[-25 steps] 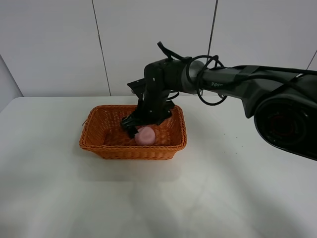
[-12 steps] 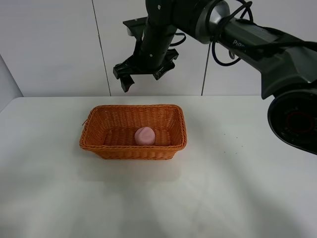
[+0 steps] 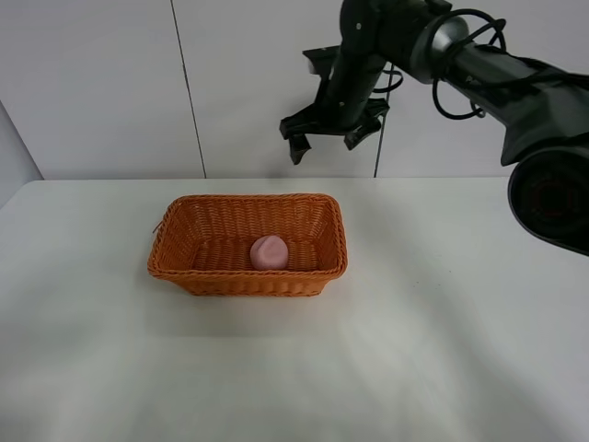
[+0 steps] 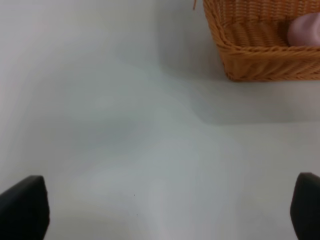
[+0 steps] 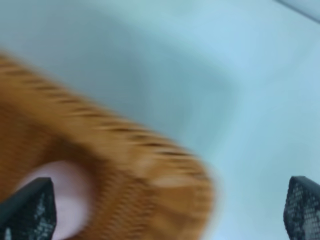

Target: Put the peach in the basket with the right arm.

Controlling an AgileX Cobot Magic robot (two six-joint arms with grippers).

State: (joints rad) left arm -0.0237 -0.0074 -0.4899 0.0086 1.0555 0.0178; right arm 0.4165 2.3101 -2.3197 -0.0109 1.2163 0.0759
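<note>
The pale-pink peach (image 3: 270, 251) lies on the floor of the orange-brown wicker basket (image 3: 184, 273), near its front wall. High above and behind the basket's right end, my right gripper (image 3: 324, 142) hangs open with nothing in it, on the black right arm (image 3: 479, 64). The right wrist view is blurred; it shows the basket rim (image 5: 125, 150), the peach (image 5: 65, 200) inside, and two fingertips (image 5: 30, 210) far apart. In the left wrist view, the basket corner (image 4: 260, 55) and peach (image 4: 306, 29) appear, with my left gripper (image 4: 165, 210) open over bare table.
The white table (image 3: 442, 350) surrounds the basket. A white panelled wall (image 3: 92, 83) stands behind it. The right arm's shoulder housing (image 3: 552, 193) sits at the right edge.
My right gripper let go of the peach in the basket, rose high above it, and has now swung to the right, still open.
</note>
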